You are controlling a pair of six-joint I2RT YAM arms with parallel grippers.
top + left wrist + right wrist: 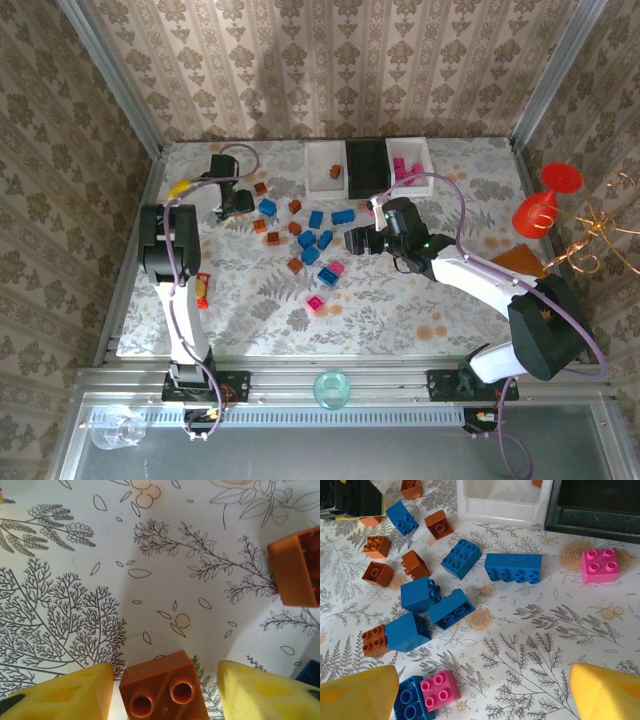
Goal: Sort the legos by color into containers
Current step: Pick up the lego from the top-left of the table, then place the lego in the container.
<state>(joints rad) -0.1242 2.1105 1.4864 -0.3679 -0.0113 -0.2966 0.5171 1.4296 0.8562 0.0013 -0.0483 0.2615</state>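
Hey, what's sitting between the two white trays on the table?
The black tray. The top view shows it with one white tray on its left and the other white tray on its right.

Left wrist view: the bottom edge cuts off the near orange brick (162, 687), and the right edge cuts off the far orange brick (297, 567). Right wrist view: the top edge crops 2 containers, the white tray (500, 510) and the black tray (600, 517).

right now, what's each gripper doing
left gripper: open, straddling an orange brick, small gap on each side
right gripper: open, holding nothing
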